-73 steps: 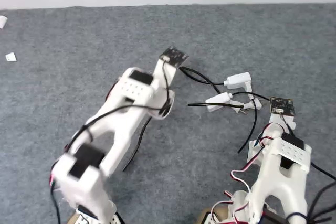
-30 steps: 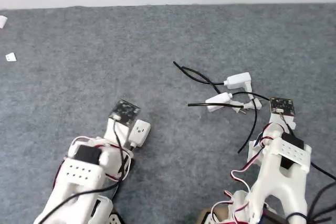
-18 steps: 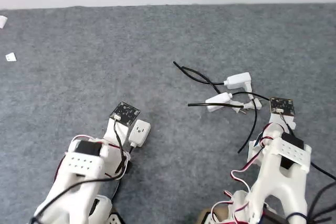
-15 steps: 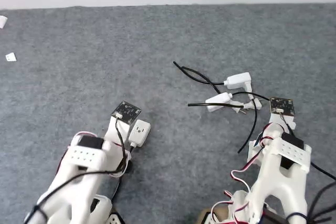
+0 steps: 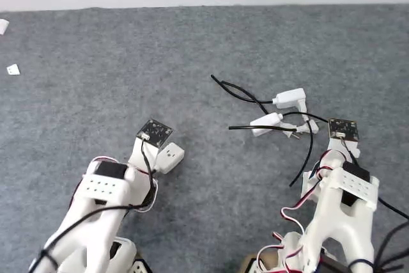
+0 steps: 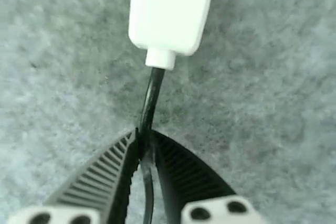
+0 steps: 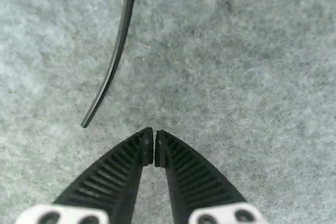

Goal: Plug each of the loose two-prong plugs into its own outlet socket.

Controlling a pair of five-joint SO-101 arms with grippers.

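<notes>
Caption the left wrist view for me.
Black ribbed left gripper pinching the thin black cord of a white plastic outlet socket on grey carpet.

light: bright, even on my grey fuzzy carpet (image 5: 77,49) | shadows: faint, soft beside my white plastic left arm (image 5: 105,202) | glare: white rectangular socket block (image 6: 170,9) washed pale

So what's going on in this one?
The left arm's jaws are shut on the black cord of a white outlet socket, just behind its body. The right arm's jaws are shut on nothing, above the grey carpet beside a loose cord end. Two more white corded pieces lie on the carpet ahead of the right arm.
</notes>
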